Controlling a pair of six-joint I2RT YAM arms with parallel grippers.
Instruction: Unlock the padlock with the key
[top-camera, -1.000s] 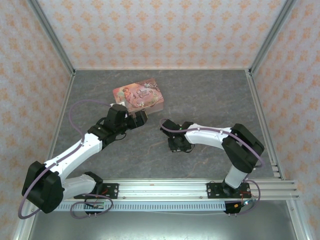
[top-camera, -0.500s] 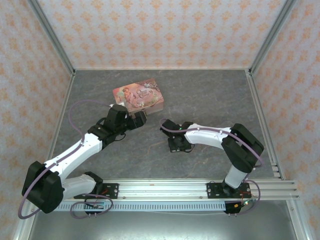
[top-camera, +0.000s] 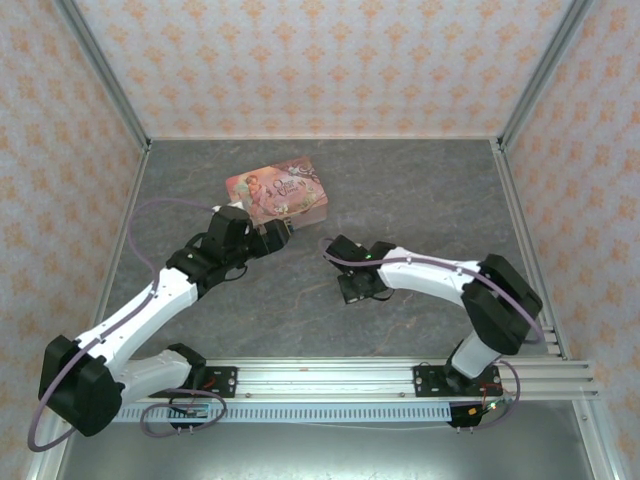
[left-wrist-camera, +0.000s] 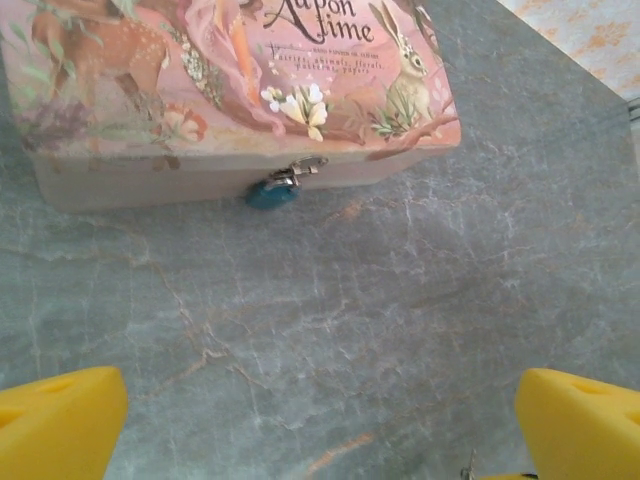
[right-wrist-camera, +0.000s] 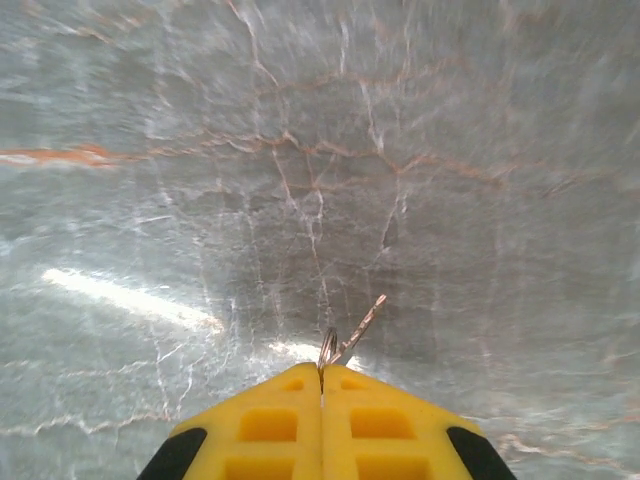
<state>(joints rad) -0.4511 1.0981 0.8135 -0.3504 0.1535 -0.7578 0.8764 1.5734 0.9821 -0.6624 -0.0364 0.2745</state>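
The left hand (left-wrist-camera: 320, 430) is hovering wide open before the teal padlock (left-wrist-camera: 270, 193) hanging on a pink tin (left-wrist-camera: 200, 90). The right hand (right-wrist-camera: 322, 400) is pinching a thin key (right-wrist-camera: 352, 328) over the tabletop (right-wrist-camera: 300, 150).

top: overhead, whole table (top-camera: 420, 200) | left wrist: low, facing tin (left-wrist-camera: 200, 60), shared with top | right wrist: close on table

The white-and-black left arm (top-camera: 150, 305) reaches from the near edge of the grey marbled counter (top-camera: 420, 190) diagonally toward the far edge. Its left gripper (top-camera: 272, 237) has its jaws spread wide, the yellow fingers (left-wrist-camera: 60, 418) well apart. The white-and-black right arm (top-camera: 440, 272) bends leftward toward the counter's middle. Its right gripper (right-wrist-camera: 322, 378) points down, jaws pressed together on a thin silvery metal key (right-wrist-camera: 355, 325).
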